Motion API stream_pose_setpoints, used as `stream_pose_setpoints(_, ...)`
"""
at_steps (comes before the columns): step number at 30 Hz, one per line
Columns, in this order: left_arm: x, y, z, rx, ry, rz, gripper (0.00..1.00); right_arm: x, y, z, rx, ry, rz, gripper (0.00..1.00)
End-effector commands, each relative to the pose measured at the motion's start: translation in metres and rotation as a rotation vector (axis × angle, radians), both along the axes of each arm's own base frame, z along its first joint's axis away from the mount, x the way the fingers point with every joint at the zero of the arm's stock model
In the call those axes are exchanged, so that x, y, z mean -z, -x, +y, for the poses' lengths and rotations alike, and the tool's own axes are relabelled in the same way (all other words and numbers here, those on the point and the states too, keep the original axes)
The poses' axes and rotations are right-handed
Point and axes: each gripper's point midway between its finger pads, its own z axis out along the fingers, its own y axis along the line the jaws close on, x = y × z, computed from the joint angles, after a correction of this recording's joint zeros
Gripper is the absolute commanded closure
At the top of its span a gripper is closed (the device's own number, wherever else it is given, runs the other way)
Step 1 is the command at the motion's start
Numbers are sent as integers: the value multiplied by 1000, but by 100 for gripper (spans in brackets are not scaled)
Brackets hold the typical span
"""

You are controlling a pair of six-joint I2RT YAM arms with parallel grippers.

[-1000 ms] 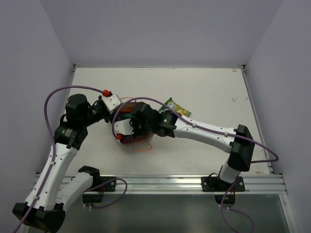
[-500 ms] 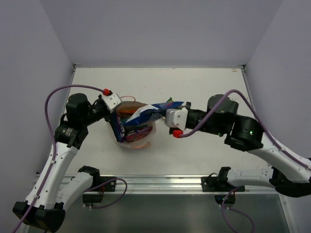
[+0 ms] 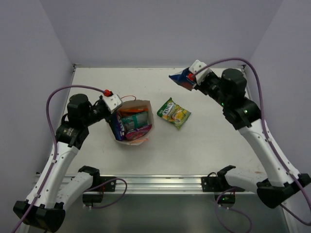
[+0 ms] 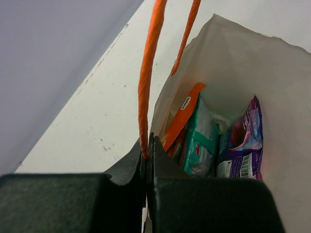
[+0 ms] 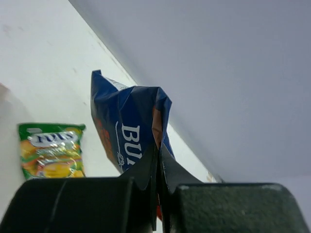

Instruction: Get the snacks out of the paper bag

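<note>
Right gripper (image 5: 158, 160) is clamped shut on a crumpled corner of the blue-white packet (image 5: 124, 124), holding it in the air over the far right of the table (image 3: 209, 145), well apart from the paper bag (image 3: 144, 106). The height probably serves to carry it clear before set-down. Left gripper (image 4: 147, 151) is pinched closed on one orange loop handle (image 4: 146, 92), apparently to steady the bag and hold its mouth open. Inside the bag sit a teal packet (image 4: 201, 141), a purple packet (image 4: 245, 145) and an orange packet (image 4: 182, 116). The green-yellow packet (image 3: 175, 113) lies flat on the table just right of the bag. Judgement: the task is partly done, with several snacks left to pull.
</note>
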Motion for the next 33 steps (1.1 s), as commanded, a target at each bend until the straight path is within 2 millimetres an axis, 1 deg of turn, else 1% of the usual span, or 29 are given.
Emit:
stream_pose_setpoints(1,-7,3,-4,35,0,-37,100,50,-67,-35,202,35,64,100)
stream_pose_setpoints(3,-9,3,-4,31,0,-42,100,69,-94,-58,312,50,81,100)
stream_pose_setpoints(4,-9,3,-4,31,1,-41,100,81,-116,-69,387,65,71,100)
stream_pose_setpoints(5,-9,4,-3,31,0,-38,100,96,-125,-78,431,81,72,100)
stream_pose_setpoints(6,-10,5,-3,31,1,-42,100,101,-144,-89,503,91,16,100)
stream_pose_setpoints(7,-12,6,-4,34,3,-48,100,109,-152,-94,531,102,-4,100)
stream_pose_setpoints(8,-12,7,-3,32,3,-48,100,132,-155,-98,554,136,10,100)
stream_pose_setpoints(9,-15,7,-3,35,6,-55,100,143,-159,-100,571,170,6,100)
stream_pose_setpoints(10,-15,8,-4,36,6,-55,100,172,-162,-99,575,205,55,100)
stream_pose_setpoints(11,-14,8,-4,37,6,-54,100,185,-161,-97,577,214,79,98)
stream_pose_setpoints(12,-14,8,-4,37,6,-54,100,197,-159,-90,564,193,106,91)
stream_pose_setpoints(13,-13,8,-4,37,5,-51,100,211,-154,-86,547,193,146,79)
stream_pose_setpoints(14,-13,8,-4,38,7,-51,100,229,-150,-80,518,191,200,57)
stream_pose_setpoints(16,-13,8,-4,42,6,-49,100,255,-133,-73,500,173,326,46)
stream_pose_setpoints(17,-13,9,-5,45,7,-49,100,256,-125,-61,460,141,361,45)
stream_pose_setpoints(19,-12,9,-5,49,7,-50,100,258,-104,-50,413,147,413,43)
stream_pose_setpoints(20,-12,10,-5,50,8,-49,100,249,-93,-33,358,134,411,42)
stream_pose_setpoints(21,-11,11,-5,52,7,-49,100,222,-81,-18,296,94,374,42)
stream_pose_setpoints(22,-11,12,-6,57,6,-52,100,210,-70,-7,264,85,366,37)
stream_pose_setpoints(23,-10,13,-6,64,6,-54,100,189,-56,21,187,73,336,36)
stream_pose_setpoints(24,-8,14,-6,66,5,-52,100,169,-38,32,130,57,325,35)
stream_pose_setpoints(25,-8,14,-6,67,4,-52,100,146,-28,44,85,33,292,34)
stream_pose_setpoints(26,-7,15,-6,67,4,-52,100,131,-11,64,13,24,265,33)
stream_pose_setpoints(27,-7,16,-6,67,4,-52,100,112,6,72,-55,-7,238,32)
stream_pose_setpoints(28,-7,16,-6,69,4,-53,100,95,16,79,-97,-27,216,28)
stream_pose_setpoints(29,-7,17,-6,70,3,-55,100,85,32,91,-164,-33,212,27)
stream_pose_setpoints(30,-7,18,-6,71,0,-59,100,85,46,94,-202,-11,239,27)
stream_pose_setpoints(31,-7,18,-6,73,-2,-58,100,68,62,105,-286,-34,228,26)
stream_pose_setpoints(33,-8,19,-5,72,-4,-68,100,61,94,128,-416,-7,224,26)
